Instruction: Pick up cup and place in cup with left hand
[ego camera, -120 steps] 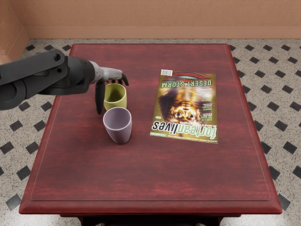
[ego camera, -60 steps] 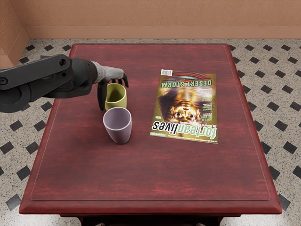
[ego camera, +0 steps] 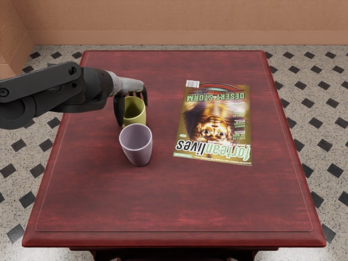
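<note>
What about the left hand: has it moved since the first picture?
Yes, slightly: the left hand has shifted rightward in the picture, toward the magazine.

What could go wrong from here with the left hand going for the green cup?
The purple cup stands close in front of the green cup, so the left hand might knock it when lifting or moving across. The hand is up around the green cup's rim, so an uneven grip could tip the cup or let it slip. And the cups look similar in width, so the green one may catch on the purple one's rim instead of dropping in.
</note>
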You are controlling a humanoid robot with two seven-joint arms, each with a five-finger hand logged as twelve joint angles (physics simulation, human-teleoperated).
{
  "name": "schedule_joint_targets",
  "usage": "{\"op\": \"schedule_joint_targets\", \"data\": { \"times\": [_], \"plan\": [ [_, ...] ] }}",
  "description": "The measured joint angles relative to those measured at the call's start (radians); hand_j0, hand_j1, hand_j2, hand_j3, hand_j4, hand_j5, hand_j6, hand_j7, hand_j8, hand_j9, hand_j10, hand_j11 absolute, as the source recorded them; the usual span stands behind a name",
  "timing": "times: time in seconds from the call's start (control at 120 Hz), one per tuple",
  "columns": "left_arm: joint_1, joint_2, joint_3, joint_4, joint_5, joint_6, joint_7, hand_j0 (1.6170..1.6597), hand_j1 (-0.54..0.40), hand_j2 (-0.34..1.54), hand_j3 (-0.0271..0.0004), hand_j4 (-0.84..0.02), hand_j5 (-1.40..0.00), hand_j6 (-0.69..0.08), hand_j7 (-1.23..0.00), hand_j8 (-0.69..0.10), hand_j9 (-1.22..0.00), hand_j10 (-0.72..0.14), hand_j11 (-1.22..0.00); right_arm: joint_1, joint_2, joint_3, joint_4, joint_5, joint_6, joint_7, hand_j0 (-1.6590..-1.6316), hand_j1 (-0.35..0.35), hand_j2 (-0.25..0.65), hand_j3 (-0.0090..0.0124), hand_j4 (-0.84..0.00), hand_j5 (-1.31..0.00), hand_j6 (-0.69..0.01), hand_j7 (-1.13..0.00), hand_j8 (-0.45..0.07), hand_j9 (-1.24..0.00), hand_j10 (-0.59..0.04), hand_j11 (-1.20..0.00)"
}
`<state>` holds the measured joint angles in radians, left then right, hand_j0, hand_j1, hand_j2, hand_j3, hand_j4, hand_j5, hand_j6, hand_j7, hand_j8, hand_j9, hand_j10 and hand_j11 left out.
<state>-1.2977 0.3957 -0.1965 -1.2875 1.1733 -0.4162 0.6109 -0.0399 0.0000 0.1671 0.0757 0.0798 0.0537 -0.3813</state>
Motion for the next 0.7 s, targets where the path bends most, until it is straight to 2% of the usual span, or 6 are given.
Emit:
{"op": "schedule_joint_targets", "data": {
  "times": [0.083, 0.208, 0.233, 0.358, 0.508, 0.7],
  "plan": [
    [0.001, 0.0, 0.0, 0.0, 0.0, 0.0, 0.0, 1.6563, -0.124, 0.06, 0.0, -0.431, -0.56, -0.315, -0.57, -0.333, -0.57, -0.428, -0.57, 0.0, 0.0, 0.0, 0.0, 0.0, 0.0, 0.0, -1.6581, -0.349, 0.0, 0.0, -0.001, 0.0, -0.001, 0.0, -0.001, 0.0, -0.001, 0.0],
    [0.003, 0.0, 0.0, 0.0, 0.001, -0.001, 0.0, 1.6555, -0.174, 0.15, 0.0, -0.389, -0.62, -0.27, -0.63, -0.293, -0.62, -0.466, -0.62, 0.0, 0.0, 0.0, 0.0, 0.0, 0.0, 0.0, -1.6581, -0.349, 0.0, 0.0, -0.001, 0.0, -0.001, 0.0, -0.001, 0.0, -0.001, 0.0],
    [0.003, -0.001, 0.0, 0.0, 0.0, -0.001, 0.0, 1.6557, -0.185, 0.22, 0.0, -0.387, -0.63, -0.264, -0.64, -0.287, -0.63, -0.474, -0.63, 0.0, 0.0, 0.0, 0.0, 0.0, 0.0, 0.0, -1.6581, -0.349, 0.0, 0.0, -0.001, 0.0, -0.001, 0.0, -0.001, 0.0, -0.001, 0.0],
    [0.002, 0.002, -0.001, 0.0, -0.006, -0.003, 0.0, 1.6552, -0.19, 0.21, 0.0, -0.337, -0.7, -0.215, -0.69, -0.25, -0.69, -0.488, -0.69, 0.0, 0.0, 0.0, 0.0, 0.0, 0.0, 0.0, -1.6581, -0.349, 0.0, 0.0, -0.001, 0.0, -0.001, 0.0, -0.001, 0.0, 0.0, 0.0],
    [-0.009, 0.018, -0.01, -0.001, -0.016, -0.007, 0.0, 1.656, -0.189, 0.33, 0.0, -0.375, -0.72, -0.251, -0.72, -0.284, -0.72, -0.524, -0.72, 0.0, 0.0, 0.0, 0.0, 0.0, 0.0, 0.0, -1.6581, -0.349, 0.0, 0.0, -0.001, 0.0, -0.001, 0.0, -0.001, 0.0, 0.0, 0.0],
    [-0.072, 0.046, -0.022, -0.002, -0.073, -0.036, 0.0, 1.6559, -0.179, 0.37, 0.0, -0.401, -0.75, -0.265, -0.75, -0.291, -0.75, -0.544, -0.74, 0.0, 0.0, 0.0, 0.0, 0.0, 0.0, 0.0, -1.6581, -0.349, 0.0, 0.0, -0.001, 0.0, -0.001, 0.0, -0.001, 0.0, 0.0, 0.0]
  ]
}}
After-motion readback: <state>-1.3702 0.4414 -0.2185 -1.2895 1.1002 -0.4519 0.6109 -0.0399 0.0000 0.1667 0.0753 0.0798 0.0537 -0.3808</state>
